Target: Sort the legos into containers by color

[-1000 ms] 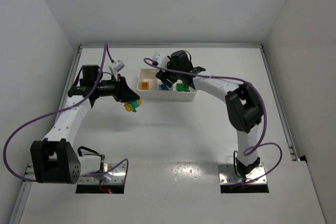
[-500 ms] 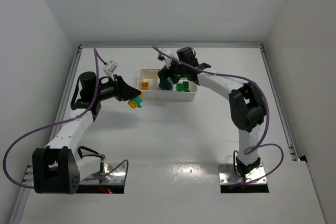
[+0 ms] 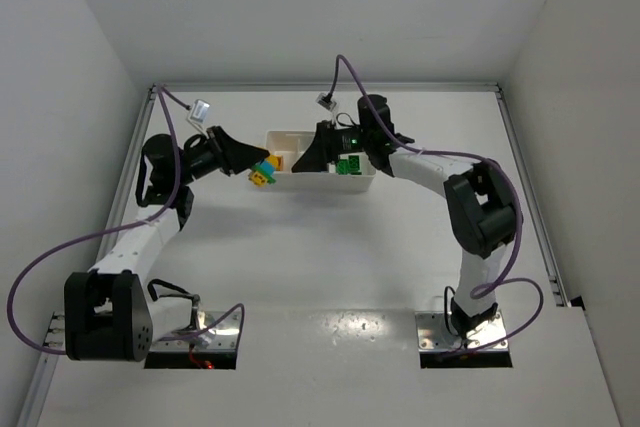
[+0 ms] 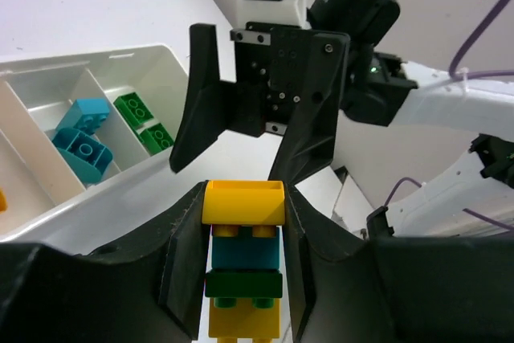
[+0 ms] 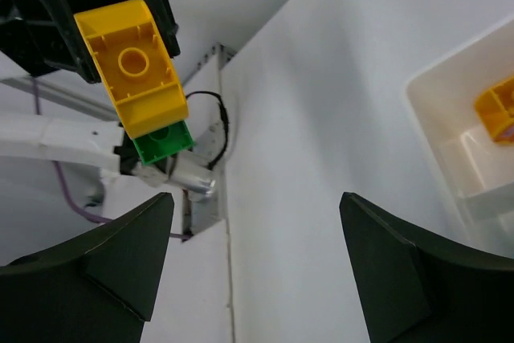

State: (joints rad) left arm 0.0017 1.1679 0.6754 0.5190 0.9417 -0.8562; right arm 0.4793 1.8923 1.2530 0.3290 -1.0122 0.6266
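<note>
My left gripper (image 3: 252, 161) is shut on a stack of legos (image 3: 263, 171), held in the air just left of the white tray (image 3: 330, 185). In the left wrist view the stack (image 4: 243, 271) runs yellow, cyan, green, yellow between my fingers. My right gripper (image 3: 308, 155) is open and empty over the tray's left part, facing the stack from a short gap. It shows in the left wrist view (image 4: 241, 130). The right wrist view shows the stack's yellow end (image 5: 132, 62) and a green brick (image 5: 165, 140) ahead of the wide-open gripper (image 5: 257, 263). Cyan bricks (image 4: 80, 142) and green bricks (image 4: 140, 118) lie in separate compartments.
An orange brick (image 5: 498, 106) lies in the tray's left compartment (image 5: 450, 130). Purple cables loop over both arms. Walls close in the table at the back and both sides.
My left gripper has carried the lego stack up and slightly back, beside the tray's left end. My right gripper has come out of the tray and turned left to face the stack.
</note>
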